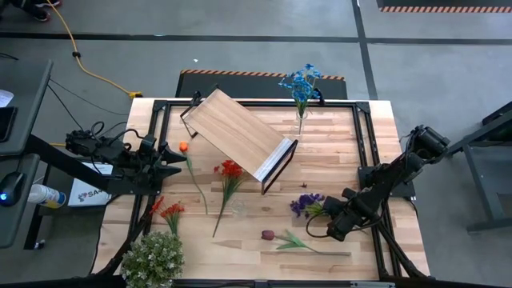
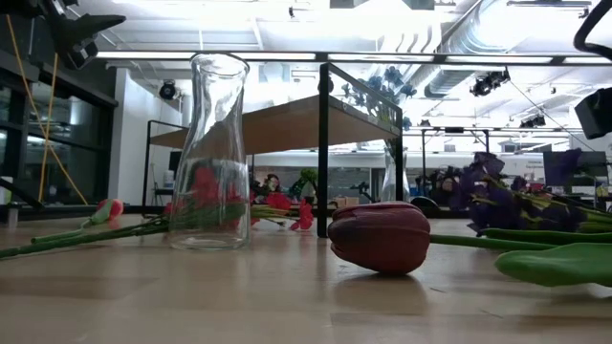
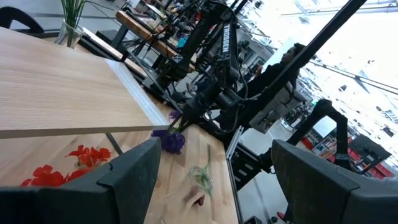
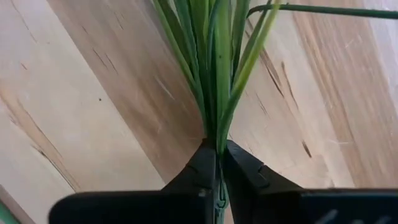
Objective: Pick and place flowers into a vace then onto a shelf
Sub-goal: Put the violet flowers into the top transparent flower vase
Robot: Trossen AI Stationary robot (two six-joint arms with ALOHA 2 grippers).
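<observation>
Right gripper (image 4: 219, 163) clamped on the green stalks of the purple flower (image 1: 306, 204), bloom just ahead of the fingertips toward the shelf (image 1: 240, 134). Left gripper (image 1: 178, 158) spread wide, empty, orange bloom (image 1: 183, 146) just beside its tips.

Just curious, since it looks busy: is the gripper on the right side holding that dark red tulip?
No, the right gripper is shut on the purple flower's green stems, while the tulip lies apart on the table.
</observation>
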